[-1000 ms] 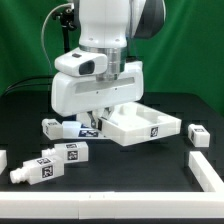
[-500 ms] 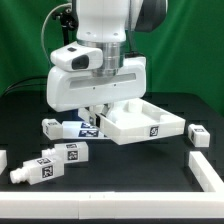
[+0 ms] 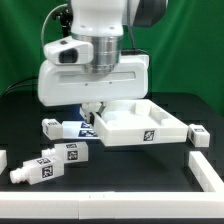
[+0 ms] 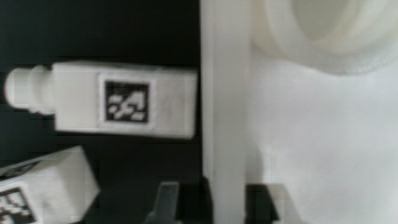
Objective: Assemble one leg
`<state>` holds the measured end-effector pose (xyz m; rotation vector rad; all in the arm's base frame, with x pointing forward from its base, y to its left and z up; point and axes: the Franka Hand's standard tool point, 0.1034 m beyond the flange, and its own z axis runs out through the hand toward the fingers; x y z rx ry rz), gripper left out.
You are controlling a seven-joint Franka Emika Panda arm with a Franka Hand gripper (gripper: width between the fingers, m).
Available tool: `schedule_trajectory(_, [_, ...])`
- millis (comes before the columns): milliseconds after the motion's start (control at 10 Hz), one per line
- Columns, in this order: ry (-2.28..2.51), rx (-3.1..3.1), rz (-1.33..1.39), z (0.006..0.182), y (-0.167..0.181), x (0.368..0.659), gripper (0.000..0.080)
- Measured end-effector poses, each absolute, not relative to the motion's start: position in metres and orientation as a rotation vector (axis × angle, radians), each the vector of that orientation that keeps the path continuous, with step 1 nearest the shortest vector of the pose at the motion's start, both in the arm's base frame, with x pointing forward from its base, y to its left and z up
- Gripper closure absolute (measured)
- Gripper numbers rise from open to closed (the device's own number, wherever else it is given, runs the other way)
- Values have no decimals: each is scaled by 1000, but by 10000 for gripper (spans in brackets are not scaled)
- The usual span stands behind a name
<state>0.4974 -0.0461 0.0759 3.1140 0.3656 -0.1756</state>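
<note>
My gripper (image 3: 92, 108) stands at the near left rim of the large white square panel (image 3: 140, 125). In the wrist view its two fingers (image 4: 173, 203) straddle the panel's rim wall (image 4: 224, 120), shut on it. One leg (image 3: 58, 127), a short white post with tag marks, lies just to the exterior view's left of the gripper. It shows in the wrist view (image 4: 111, 97) beside the panel. Two more legs (image 3: 62, 155) (image 3: 34, 170) lie nearer the front left; one of them shows in the wrist view (image 4: 36, 190). Another leg (image 3: 199, 134) lies right of the panel.
A white piece (image 3: 3, 160) sits at the left edge of the exterior view. A white bar (image 3: 208, 170) lies at the front right and a long white strip (image 3: 45, 206) along the front edge. The arm's body hides the panel's far left corner.
The wrist has swung toward the exterior view's left and turned. The panel has turned and shifted slightly left with it. The loose legs have not moved.
</note>
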Motion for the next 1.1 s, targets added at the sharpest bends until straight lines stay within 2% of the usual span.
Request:
schedule_trajectory(100, [85,3159,-307,75,-49,504,748])
schedule_trajectory(200, [152,3156,-286,76,-52,515,748])
schedule_trajectory(500, [152,3158,-293,73,-51,512,748])
schedule_trajectory(600, [138,3157,-301,70,-50,511,748])
schedule_trajectory(700, [110,3155,-327,59,-49,512,748])
schedule_trajectory(1100, [37,3173,-321,32,-47,567,748])
